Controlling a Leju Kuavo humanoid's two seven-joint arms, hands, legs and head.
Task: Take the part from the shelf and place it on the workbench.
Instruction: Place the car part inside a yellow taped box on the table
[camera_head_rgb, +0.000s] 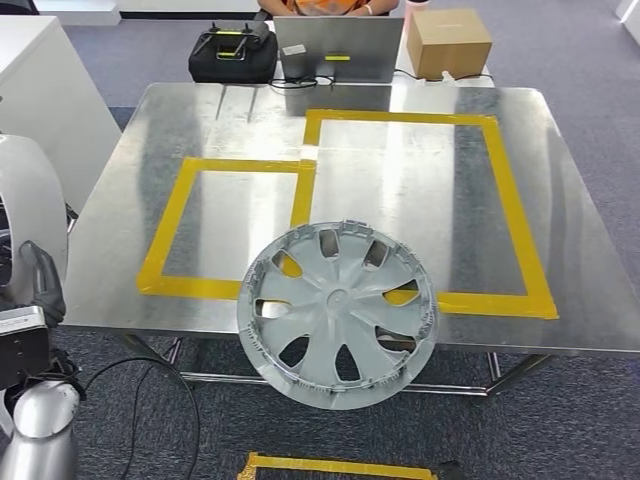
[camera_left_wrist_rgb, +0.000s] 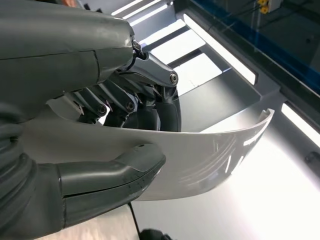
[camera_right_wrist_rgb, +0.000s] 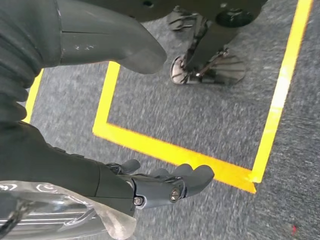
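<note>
The part is a smooth, curved white panel. In the head view a silver wheel cover with several spoke openings hangs tilted over the front edge of the metal workbench (camera_head_rgb: 226, 215), partly above the yellow tape frames (camera_head_rgb: 513, 215). In the left wrist view my left hand (camera_left_wrist_rgb: 124, 135) grips the curved panel (camera_left_wrist_rgb: 211, 155), thumb on one face and fingers on the other. Over the grey carpet, my right hand (camera_right_wrist_rgb: 151, 185) has its fingers stretched out and holds nothing. A shiny silver piece (camera_right_wrist_rgb: 56, 220) lies beside its palm; I cannot tell what it is.
At the bench's far edge stand a black case (camera_head_rgb: 232, 55), a laptop (camera_head_rgb: 337, 48) and a cardboard box (camera_head_rgb: 448, 42), with a person seated behind. Yellow tape marks a rectangle on the carpet (camera_right_wrist_rgb: 166, 150). A white cabinet (camera_head_rgb: 45, 100) stands to the left.
</note>
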